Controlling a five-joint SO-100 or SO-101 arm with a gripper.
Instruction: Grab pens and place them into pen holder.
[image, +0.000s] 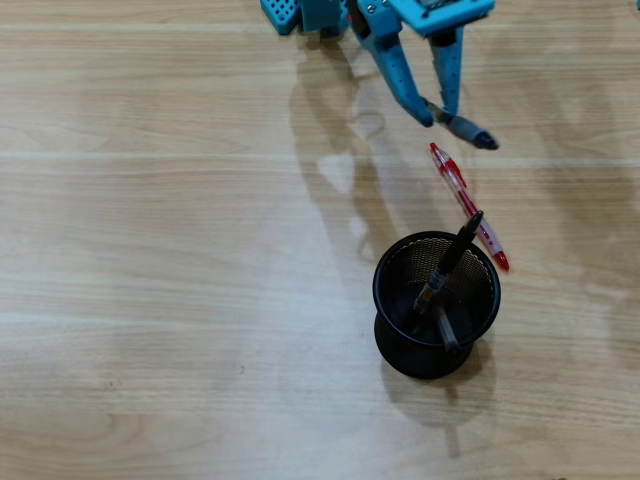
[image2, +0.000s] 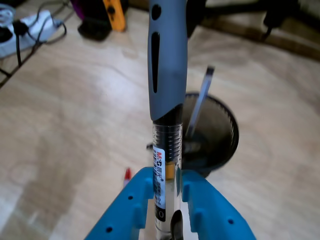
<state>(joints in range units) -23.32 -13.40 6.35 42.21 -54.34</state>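
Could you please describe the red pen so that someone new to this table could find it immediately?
Find the round black mesh pen holder in the overhead view. The red pen lies flat on the wooden table just beyond its rim, slanting toward the blue tool. It alone is red.

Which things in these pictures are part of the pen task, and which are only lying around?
Part of the task:
- gripper, shut on the grey-grip pen
- red pen on the table, beside the holder
- pen holder, with black pens already inside

Only lying around, at the far edge of the wrist view:
- white power strip with cables
- yellow object
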